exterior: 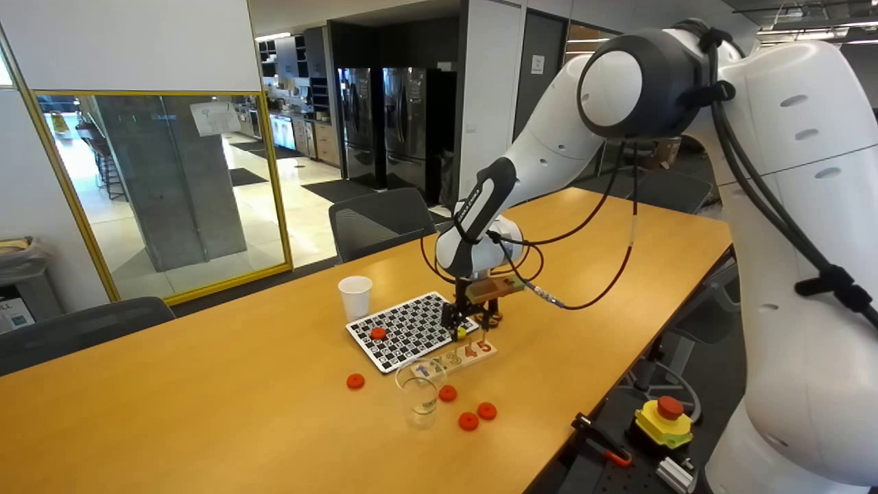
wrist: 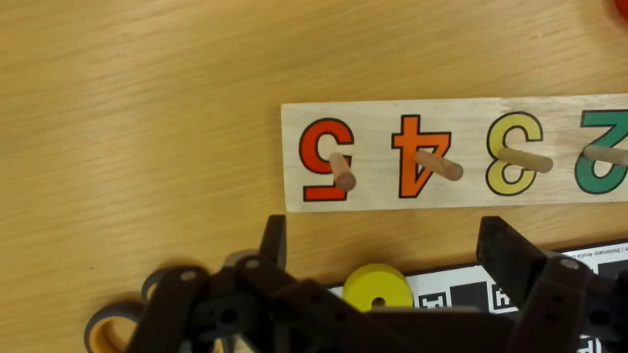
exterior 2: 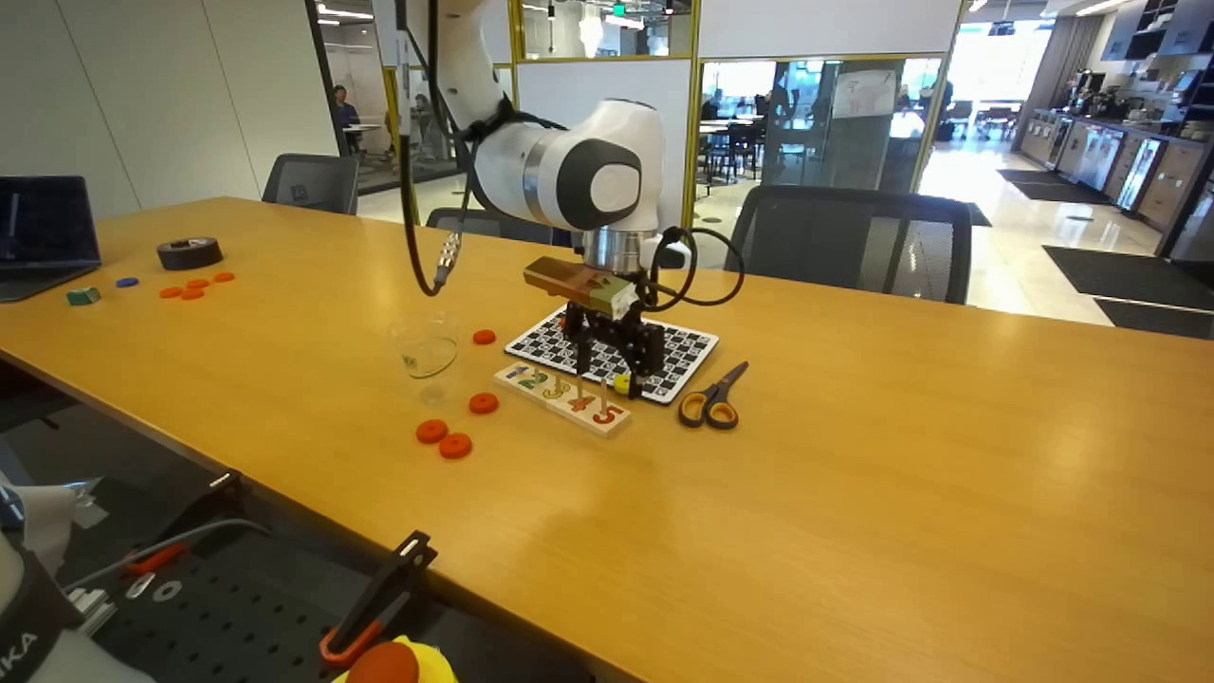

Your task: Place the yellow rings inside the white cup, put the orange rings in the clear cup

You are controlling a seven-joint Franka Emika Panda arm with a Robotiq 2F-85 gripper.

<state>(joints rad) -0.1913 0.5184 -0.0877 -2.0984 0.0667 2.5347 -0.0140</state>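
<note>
My gripper [wrist: 383, 219] stands open above the edge of the checkerboard, its fingertips wide apart. A yellow ring [wrist: 378, 282] lies at that edge below the jaws, partly covered by the gripper's linkage and not gripped. The white cup [exterior: 355, 300] is upright by the board's far corner in an exterior view. The clear cup [exterior: 420, 401] is upright and looks empty in both exterior views. Around it on the table are several orange rings [exterior 2: 484, 403], and one more orange ring [exterior: 378, 333] rests on the checkerboard.
A wooden strip [wrist: 373, 196] with upright pegs and numbers lies alongside the checkerboard [exterior: 405, 329]. Scissors [exterior 2: 708, 408] are close to the gripper. Farther off in an exterior view are a tape roll [exterior 2: 189, 252], a laptop [exterior 2: 47, 232], a blue disc [exterior 2: 126, 282] and several orange discs [exterior 2: 193, 293].
</note>
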